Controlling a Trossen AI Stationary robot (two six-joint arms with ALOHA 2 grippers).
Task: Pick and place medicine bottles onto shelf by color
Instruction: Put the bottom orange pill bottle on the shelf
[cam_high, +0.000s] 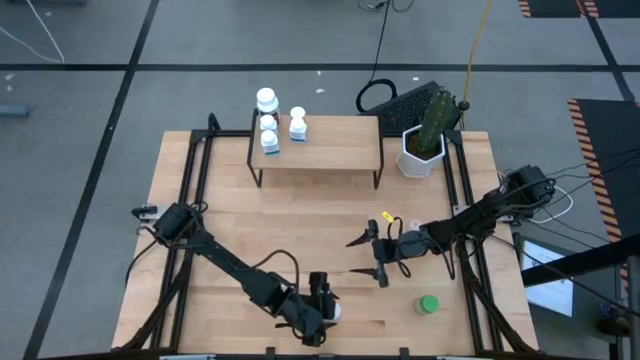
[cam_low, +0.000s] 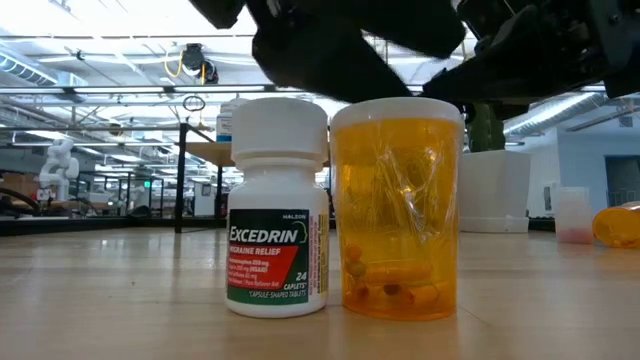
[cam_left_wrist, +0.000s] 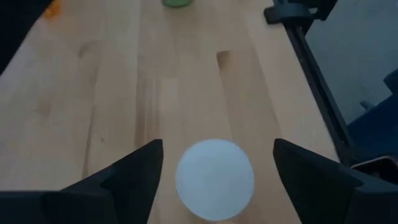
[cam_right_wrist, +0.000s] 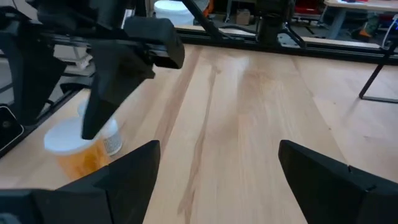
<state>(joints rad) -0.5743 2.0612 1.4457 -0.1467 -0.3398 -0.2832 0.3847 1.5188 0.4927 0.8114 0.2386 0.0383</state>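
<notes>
White bottle (cam_left_wrist: 214, 179): stands upright at the near edge of the table (cam_high: 300, 215), touching or just beside an orange bottle (cam_low: 397, 205); the orange one's round white cap shows between the left jaws in the left wrist view.
Handling: likely light and stiff; the plastic wall is smooth and could slip, and the upright body may tip if nudged from one side. Best taken across the body just under the cap, jaws square to it.
Left gripper (cam_left_wrist: 214, 171): above the orange bottle beside the white one, jaws wide to either side of the cap, touching nothing that I can see.
Right gripper (cam_high: 368, 255): mid-table, jaws wide and empty, well apart from the pair.
Green bottle (cam_high: 428, 304): on the table near the right arm's side.
Shelf (cam_high: 316, 143): at the far side, with four white bottles (cam_high: 270, 125) grouped at its left end; the rest of the board bare.
Plant pot (cam_high: 421, 152): just beside the shelf's right end.
Hard to make out: from above, the left arm covers both near bottles; how high the jaws hang over the cap; another orange bottle (cam_low: 617, 224) cut off at the low view's edge.
</notes>
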